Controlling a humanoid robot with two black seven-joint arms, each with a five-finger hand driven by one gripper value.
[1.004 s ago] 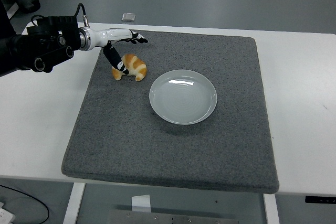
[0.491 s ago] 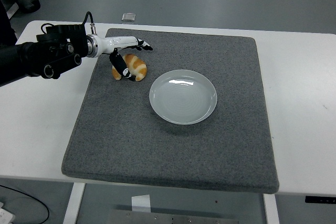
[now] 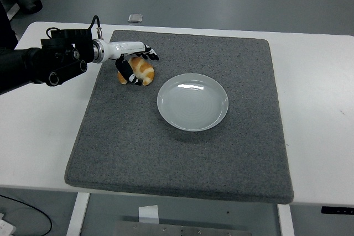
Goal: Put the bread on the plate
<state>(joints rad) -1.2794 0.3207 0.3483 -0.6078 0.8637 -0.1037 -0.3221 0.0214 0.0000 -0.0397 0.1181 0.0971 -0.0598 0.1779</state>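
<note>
Bench (image 3: pixel 38 136): white, its near edge along the bottom of the view; a thick grey mat (image 3: pixel 182 158) covers most of its middle.

Mat: the near half, on this side of the plate, is bare grey felt.

Plate (image 3: pixel 192 101): pale, round and empty, roughly at the centre of the mat. Nothing touches it.

Bread (image 3: pixel 141 71): a golden, curled roll lying on the mat, beyond the plate and to its left, near the plate's rim but not touching it. It is not yet on the plate.

Left robot hand (image 3: pixel 134 63): white with dark fingertips, at the end of a black arm entering from the left edge. It sits directly over the bread, the fingers reaching out past its far side and the thumb curling down on the near left side. It looks to be closing around the bread, though a firm grip cannot be confirmed from this view.

Change: a second ago the fingers pointed outward beyond the bread, with only the thumb reaching down. Since then the hand has slid toward the plate and dropped, and the fingers have begun to curl, still reaching out past the bread's far side. The bread has stayed put.

Meaning for the task: the grasp seems to be forming. Lifting and carrying the bread to the plate remain to be done.

Right robot hand: not in view.

Far background: grey floor beyond the bench.
</note>
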